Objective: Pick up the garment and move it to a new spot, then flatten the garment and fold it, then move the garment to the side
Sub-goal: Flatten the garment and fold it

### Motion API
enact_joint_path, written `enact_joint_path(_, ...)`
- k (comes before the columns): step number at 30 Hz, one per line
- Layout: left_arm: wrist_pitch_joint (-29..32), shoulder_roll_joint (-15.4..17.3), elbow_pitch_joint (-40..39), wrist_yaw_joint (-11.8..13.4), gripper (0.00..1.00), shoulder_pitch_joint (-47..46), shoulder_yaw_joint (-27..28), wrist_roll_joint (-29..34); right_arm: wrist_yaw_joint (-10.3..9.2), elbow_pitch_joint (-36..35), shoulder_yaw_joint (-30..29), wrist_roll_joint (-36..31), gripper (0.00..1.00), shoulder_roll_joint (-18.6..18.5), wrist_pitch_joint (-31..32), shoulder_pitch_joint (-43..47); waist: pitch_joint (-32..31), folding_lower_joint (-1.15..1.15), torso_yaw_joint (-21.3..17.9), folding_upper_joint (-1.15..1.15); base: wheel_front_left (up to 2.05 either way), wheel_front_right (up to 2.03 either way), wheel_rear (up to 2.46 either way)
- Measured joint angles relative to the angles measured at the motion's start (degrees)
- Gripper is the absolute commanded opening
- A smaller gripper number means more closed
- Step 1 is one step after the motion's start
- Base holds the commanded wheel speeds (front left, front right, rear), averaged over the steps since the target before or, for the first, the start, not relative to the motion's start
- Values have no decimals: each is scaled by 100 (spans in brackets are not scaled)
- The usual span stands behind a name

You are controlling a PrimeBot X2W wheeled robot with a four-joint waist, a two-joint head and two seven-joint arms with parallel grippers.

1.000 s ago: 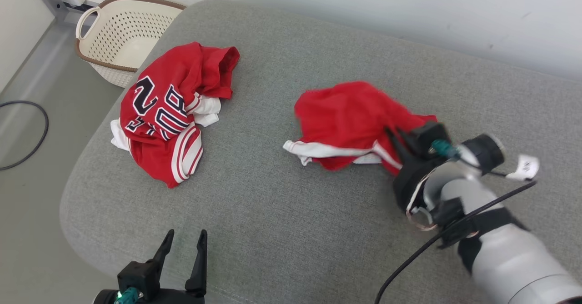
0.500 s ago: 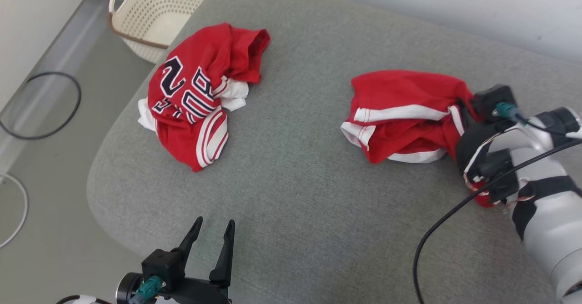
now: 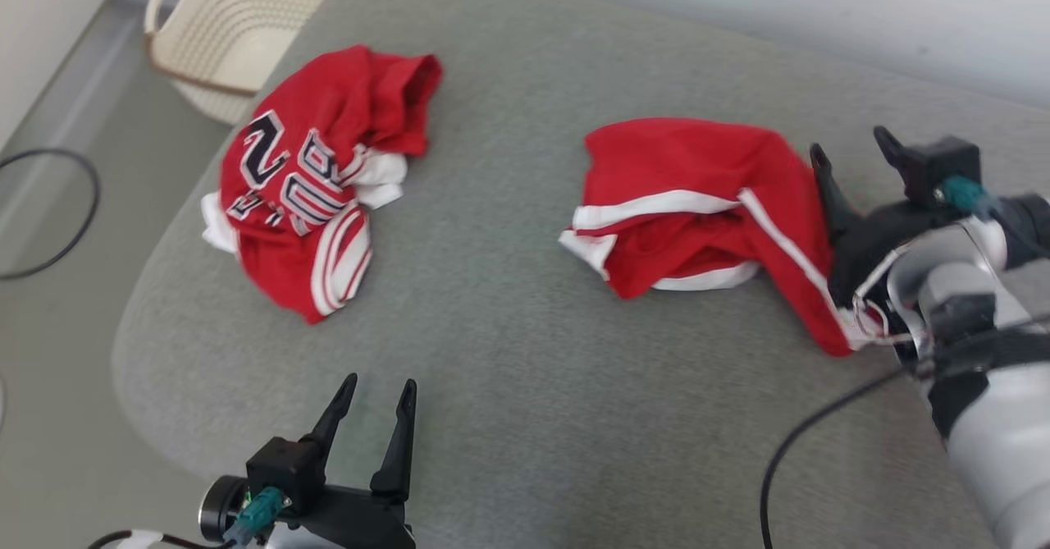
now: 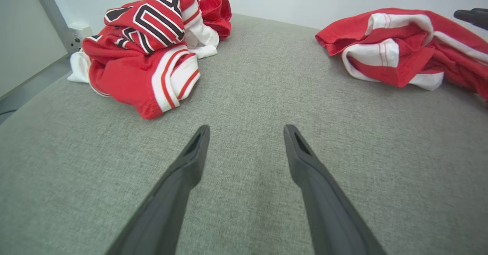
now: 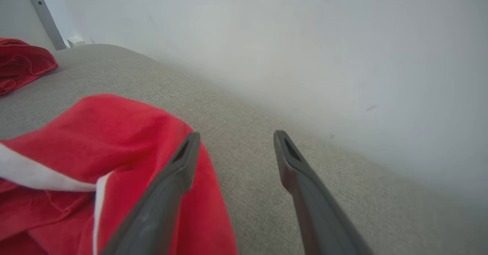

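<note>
1. Two red garments lie on the grey cushion: crumpled shorts right of centre, and a numbered jersey well apart at the left.
2. Just beside the shorts' right edge, the right gripper stands spread and empty.
3. At the near edge, the left gripper hovers spread, holding nothing.

Two red garments are counted: one lettered jersey at the upper left of the frame and one pair of white-striped shorts right of centre. One grey cushion is seen beneath them. One cream perforated basket is seen at the top left. Two tools are counted: the left tool at the bottom and the right tool at the right edge.
</note>
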Motion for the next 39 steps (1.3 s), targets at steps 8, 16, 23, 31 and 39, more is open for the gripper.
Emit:
enact_joint_path(8,0,2,44,-131,100,-40,144,115,0,-1181,-508,51,100,148,-1,1379,-302,-1,-616,0,0,0,0)
enact_joint_path(16,0,1,104,-183,100,-71,216,172,0,-1924,-283,326,100,608,-2,2436,-529,-2,-1158,0,0,0,0)
enact_joint_path(23,0,-1,120,-193,100,-85,178,175,0,-2090,-13,514,100,710,-1,2607,-605,-1,-1414,0,0,0,0)
enact_joint_path(31,0,1,151,-267,100,-86,142,181,0,-1700,-86,865,100,795,-1,2516,-565,-1,-1291,0,0,0,0)
enact_joint_path(39,0,1,147,-266,100,-90,143,182,0,-1452,-231,1105,100,883,-1,2405,-451,-1,-1117,0,0,0,0)
